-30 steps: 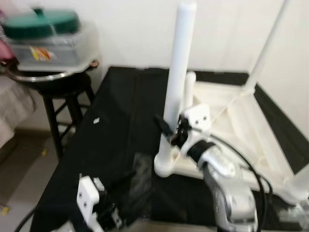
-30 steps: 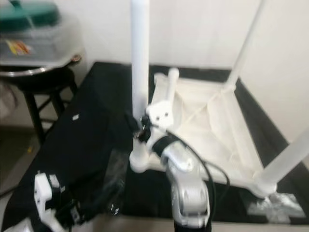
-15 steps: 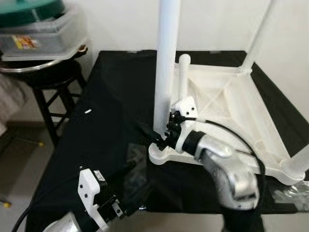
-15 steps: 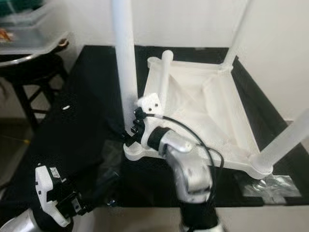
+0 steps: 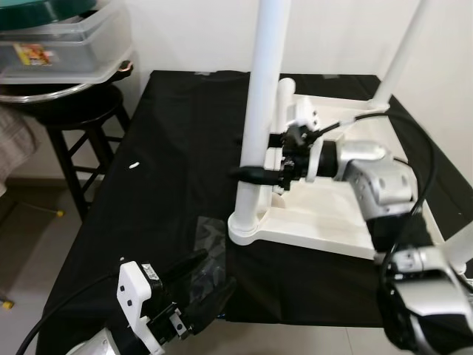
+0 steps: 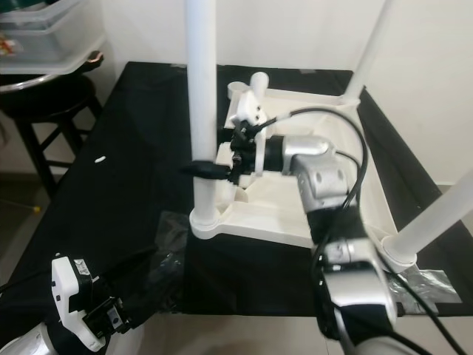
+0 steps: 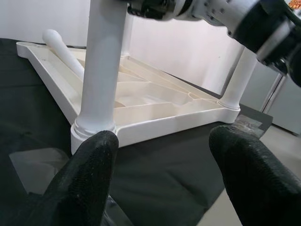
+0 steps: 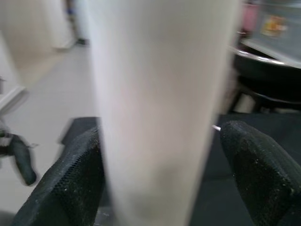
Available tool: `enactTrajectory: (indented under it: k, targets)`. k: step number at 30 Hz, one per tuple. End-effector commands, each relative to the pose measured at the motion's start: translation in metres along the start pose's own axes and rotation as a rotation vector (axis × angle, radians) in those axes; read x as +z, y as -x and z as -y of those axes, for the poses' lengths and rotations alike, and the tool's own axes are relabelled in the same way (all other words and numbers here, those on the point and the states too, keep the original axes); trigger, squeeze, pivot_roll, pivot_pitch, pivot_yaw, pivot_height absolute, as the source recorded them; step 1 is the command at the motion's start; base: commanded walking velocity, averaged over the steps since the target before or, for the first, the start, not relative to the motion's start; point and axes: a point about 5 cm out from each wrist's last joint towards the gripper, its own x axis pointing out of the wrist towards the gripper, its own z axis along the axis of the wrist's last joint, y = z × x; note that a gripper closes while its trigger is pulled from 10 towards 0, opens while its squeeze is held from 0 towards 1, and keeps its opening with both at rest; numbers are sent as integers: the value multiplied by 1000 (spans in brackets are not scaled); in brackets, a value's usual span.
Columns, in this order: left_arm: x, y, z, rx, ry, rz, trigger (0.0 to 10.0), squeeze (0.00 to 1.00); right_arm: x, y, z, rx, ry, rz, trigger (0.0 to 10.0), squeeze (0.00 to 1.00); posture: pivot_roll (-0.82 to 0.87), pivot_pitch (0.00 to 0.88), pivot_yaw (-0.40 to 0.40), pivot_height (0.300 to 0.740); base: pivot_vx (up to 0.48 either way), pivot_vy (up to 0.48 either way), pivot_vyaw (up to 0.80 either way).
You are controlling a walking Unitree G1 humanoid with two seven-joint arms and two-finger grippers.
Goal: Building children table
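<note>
R end effector (image 6: pixel 209 169) round table leg (image 6: pixel 202 89)

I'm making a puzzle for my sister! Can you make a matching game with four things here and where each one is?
Things:
1. right gripper
2. left gripper
3. loose white leg
4. clear plastic box

Places:
A. on the black stool
B. lying inside the upturned table top
C. around the upright white leg
D. open, low over the black cloth's near edge

Pairs: 1-C, 2-D, 3-B, 4-A
</note>
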Motion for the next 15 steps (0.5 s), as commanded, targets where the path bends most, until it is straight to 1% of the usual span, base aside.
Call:
enactTrajectory:
  k: [1, 3, 4, 5, 6, 7, 10, 15]
  targets:
    - [2, 0, 2, -13, -11, -8, 10000, 0, 1, -2, 0, 55, -1, 9, 10000, 0, 163, 142, -64, 740, 0, 0, 0]
    - [2, 0, 3, -13, -10, -9, 10000, 0, 1, -2, 2, 78, -5, 10, 10000, 0, 163, 142, -64, 740, 0, 0, 0]
    - [2, 0, 3, -12, -9, -9, 10000, 0, 1, -3, 2, 109, -7, 2, 588, 0, 169, 143, -68, 740, 0, 0, 0]
    - [2, 0, 3, -12, -9, -9, 10000, 0, 1, -3, 2, 109, -7, 2, 588, 0, 169, 143, -68, 740, 0, 0, 0]
    - [2, 1, 3, -11, -9, -10, 10000, 0, 0, -3, 3, 143, -7, -6, 0, 0, 172, 144, -70, 740, 0, 0, 0]
    - [2, 1, 4, -11, -9, -11, 10000, 0, 1, -2, 4, 168, -3, -7, 0, 0, 172, 144, -70, 740, 0, 0, 0]
    - [2, 0, 4, -10, -9, -11, 10000, 0, 2, -1, 6, 184, 4, -2, 0, 0, 172, 144, -70, 740, 0, 0, 0]
    - [2, 0, 4, -10, -9, -10, 10000, 0, -2, 3, 6, 171, 2, 11, 0, 0, 167, 135, -70, 740, 0, 0, 0]
